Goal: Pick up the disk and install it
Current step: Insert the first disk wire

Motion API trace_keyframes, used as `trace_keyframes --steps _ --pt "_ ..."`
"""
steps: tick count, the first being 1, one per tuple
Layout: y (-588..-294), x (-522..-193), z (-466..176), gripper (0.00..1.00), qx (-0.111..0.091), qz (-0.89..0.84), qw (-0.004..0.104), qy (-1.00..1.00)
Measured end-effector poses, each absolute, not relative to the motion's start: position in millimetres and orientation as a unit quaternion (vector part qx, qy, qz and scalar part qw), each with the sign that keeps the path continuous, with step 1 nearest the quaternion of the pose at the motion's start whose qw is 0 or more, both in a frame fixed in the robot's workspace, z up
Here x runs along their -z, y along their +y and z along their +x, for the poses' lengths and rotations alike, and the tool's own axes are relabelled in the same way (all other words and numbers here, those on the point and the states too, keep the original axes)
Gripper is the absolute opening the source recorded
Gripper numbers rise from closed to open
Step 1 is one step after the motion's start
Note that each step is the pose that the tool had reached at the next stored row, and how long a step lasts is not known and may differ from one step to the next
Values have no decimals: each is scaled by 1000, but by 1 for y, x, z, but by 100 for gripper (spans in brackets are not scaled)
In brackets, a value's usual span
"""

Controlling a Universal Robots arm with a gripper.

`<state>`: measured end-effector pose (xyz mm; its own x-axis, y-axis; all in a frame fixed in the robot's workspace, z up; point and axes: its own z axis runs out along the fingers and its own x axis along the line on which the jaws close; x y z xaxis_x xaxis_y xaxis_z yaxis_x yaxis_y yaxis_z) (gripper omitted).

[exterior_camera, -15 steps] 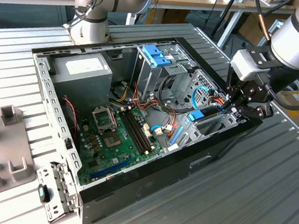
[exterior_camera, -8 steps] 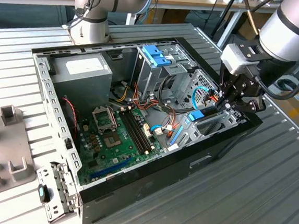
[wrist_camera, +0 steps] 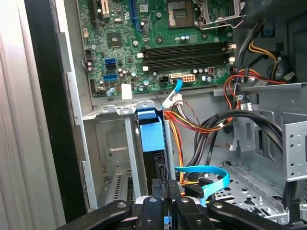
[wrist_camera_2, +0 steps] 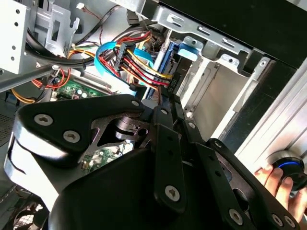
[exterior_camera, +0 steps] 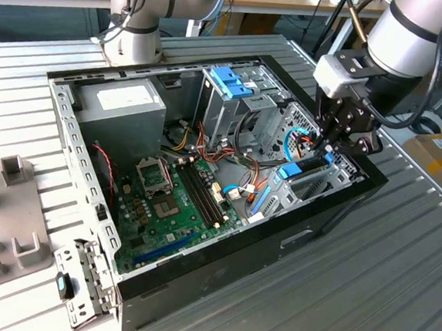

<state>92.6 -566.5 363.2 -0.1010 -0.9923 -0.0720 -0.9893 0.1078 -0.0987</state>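
The disk [exterior_camera: 296, 170] stands on edge in a metal bay slot at the open computer case's corner on the exterior view's right. Its blue carrier frame [wrist_camera: 151, 133] shows at the slot's end, with the dark drive body [wrist_camera: 156, 165] behind it. My gripper [exterior_camera: 327, 148] reaches down into the case directly over the disk's other end. In both wrist views the black fingers [wrist_camera: 175, 201] are drawn close together along the disk's edge, and a bit of blue shows between them. The blue frame [wrist_camera_2: 186, 48] lies beyond the gripper's [wrist_camera_2: 165, 99] tips.
Red, yellow and blue cables [wrist_camera_2: 129, 57] crowd the space beside the slot. The green motherboard [exterior_camera: 171, 200], grey power-supply box [exterior_camera: 126, 103] and tall drive cage with a blue clip [exterior_camera: 232, 81] fill the case. A person's hand [wrist_camera_2: 273, 179] rests outside the case wall.
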Motion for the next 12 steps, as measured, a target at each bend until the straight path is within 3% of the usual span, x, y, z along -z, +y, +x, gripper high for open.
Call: trace_keyframes --steps 5,12 --pt "-558 -363 93 16 28 -673 46 738" --pt "-555 -362 93 16 30 -676 44 735"
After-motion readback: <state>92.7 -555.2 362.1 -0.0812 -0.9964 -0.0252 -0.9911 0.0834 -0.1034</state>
